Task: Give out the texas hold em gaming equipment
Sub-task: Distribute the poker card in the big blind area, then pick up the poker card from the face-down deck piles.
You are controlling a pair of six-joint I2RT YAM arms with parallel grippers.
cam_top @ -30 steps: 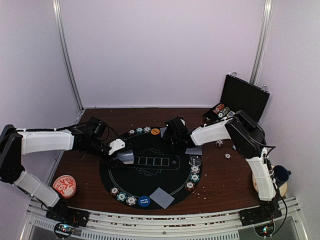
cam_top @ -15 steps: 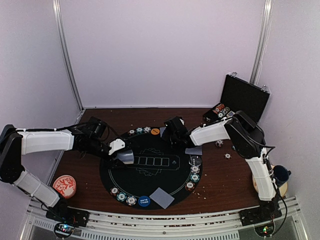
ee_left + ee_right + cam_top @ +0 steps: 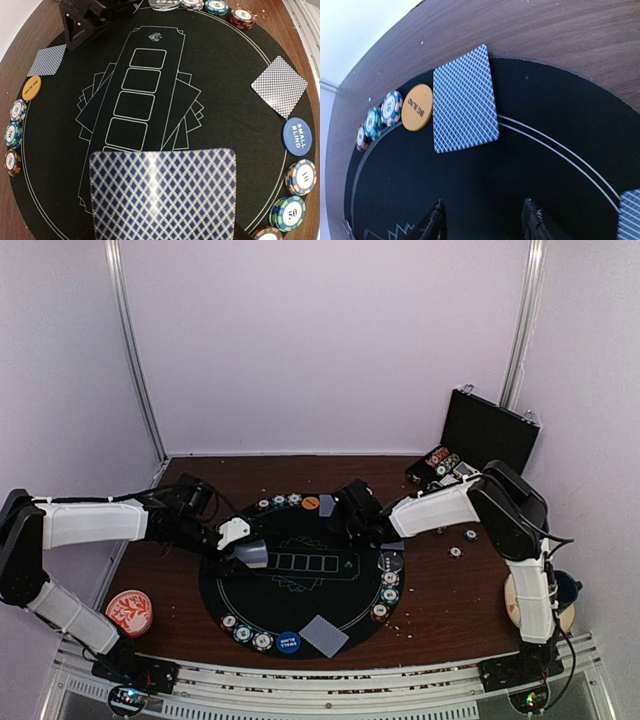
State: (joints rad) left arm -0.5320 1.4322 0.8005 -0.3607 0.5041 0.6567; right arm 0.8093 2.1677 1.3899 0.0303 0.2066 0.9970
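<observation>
**Card [image 3: 162, 192] pinched left, nothing held right**

Your left gripper [image 3: 244, 549] clamped it flat over the black mat's [image 3: 225, 65] left edge. Your right gripper [image 3: 485, 225] hovered, fingers spread and empty, above a second card [image 3: 465, 100] lying just beside the orange button [image 3: 417, 114].

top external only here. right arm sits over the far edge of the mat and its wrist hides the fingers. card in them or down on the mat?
Observer: Down. The right wrist view shows the right fingers spread with nothing between them. The dealt card lies flat at the edge of the mat, ahead of them.
Operator: where vs the orange button?
Observer: Its long edge runs along the orange button, which reads BIG BLIND. I can't tell whether there's a gap.
Operator: left side?
Observer: The left wrist view shows the held card in the left fingers, blue diamond back up, hiding most of the nearest printed slot from that camera.
</observation>
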